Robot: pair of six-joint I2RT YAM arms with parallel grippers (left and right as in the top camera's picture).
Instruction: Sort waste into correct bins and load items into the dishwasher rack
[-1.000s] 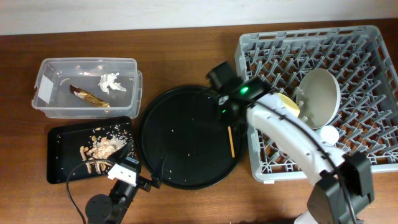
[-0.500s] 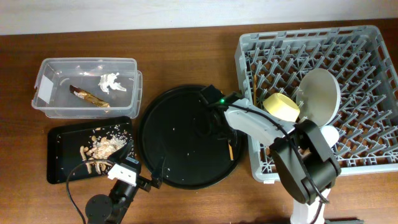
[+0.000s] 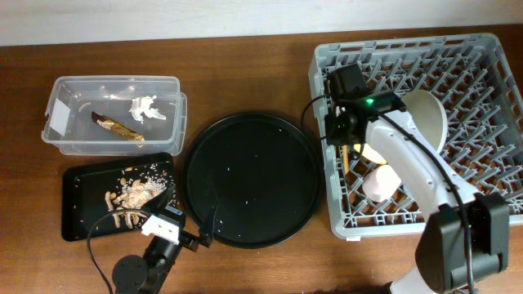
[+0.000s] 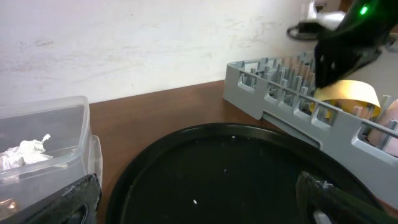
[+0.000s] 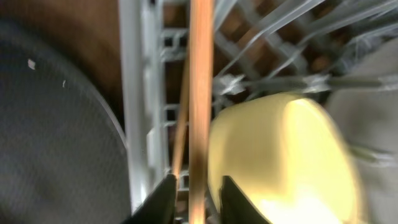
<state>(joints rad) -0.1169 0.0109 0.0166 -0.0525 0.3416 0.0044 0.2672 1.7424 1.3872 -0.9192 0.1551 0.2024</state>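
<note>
My right gripper (image 3: 346, 135) is over the left side of the grey dishwasher rack (image 3: 482, 57), opening to let go of a wooden chopstick (image 5: 200, 93) lengthwise above the pegs. A second chopstick (image 5: 181, 118) lies in the rack just under it. The yellow bowl (image 3: 376, 149) is right beside it, and the grey plate (image 3: 426, 114) stands behind. A pale pink cup (image 3: 377, 184) sits in the rack. The light-blue cup is hidden. My left gripper (image 4: 199, 208) is open and empty, well above the table by the near left edge of the round black tray (image 3: 249, 180).
The clear tub (image 3: 69, 94) holds the wrapper strip (image 3: 119, 126) and the white tissue (image 3: 147, 108). The shallow black tray (image 3: 78, 212) holds food scraps (image 3: 135, 194). The rack's near wall (image 4: 261, 106) rises beside the round tray.
My right gripper has lifted the chopstick off the round black tray and moved right and back, over the rack. The round tray now holds only crumbs. The left arm has not moved.
</note>
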